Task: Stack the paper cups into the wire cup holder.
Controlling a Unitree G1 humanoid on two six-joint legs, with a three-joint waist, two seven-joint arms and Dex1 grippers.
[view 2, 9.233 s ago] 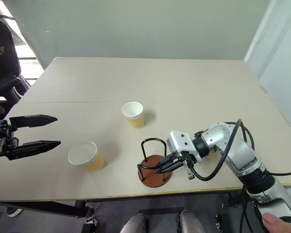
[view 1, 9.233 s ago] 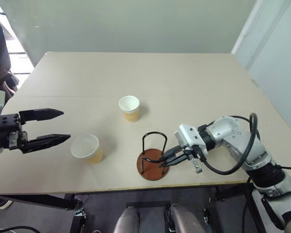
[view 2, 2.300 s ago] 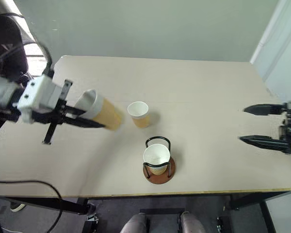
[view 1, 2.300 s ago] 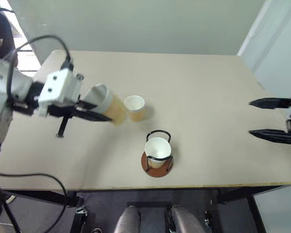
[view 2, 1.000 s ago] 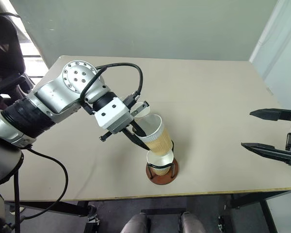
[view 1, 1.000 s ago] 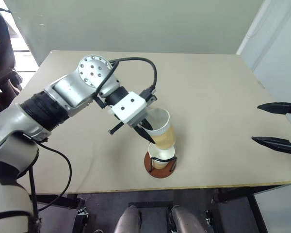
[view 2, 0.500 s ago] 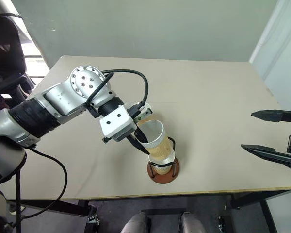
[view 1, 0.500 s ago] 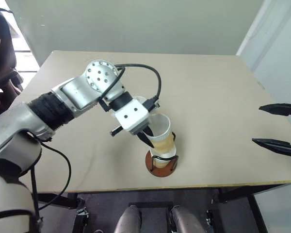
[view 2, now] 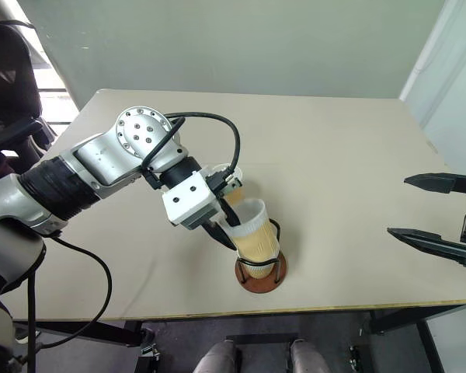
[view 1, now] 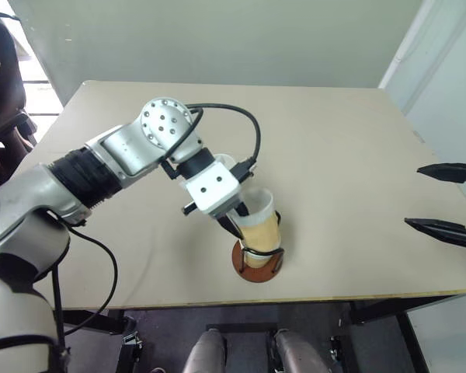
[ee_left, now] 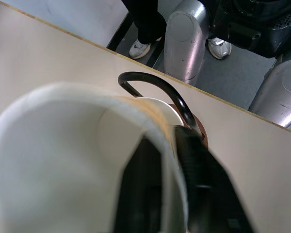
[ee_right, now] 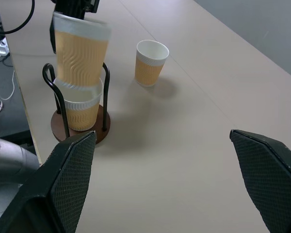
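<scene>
Straddling upper cup (ee_right: pixel 81 53) rim (fingers parted): left tool (view 1: pixel 237 225).

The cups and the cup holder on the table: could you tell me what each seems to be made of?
The cups look like paper: matte tan walls pressed into wavy ribs, white inside, with a rolled white rim. The cup holder seems to be thin black wire, probably coated metal with a slight sheen, bent into loops. Its base is a reddish-brown disc, possibly wood or plastic; the finish leaves that open.

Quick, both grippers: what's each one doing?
Left gripper: jaws pinch the wall of the upper paper cup, one inside and one outside, seating it into the cup in the wire cup holder.
Right gripper: open, empty.
</scene>
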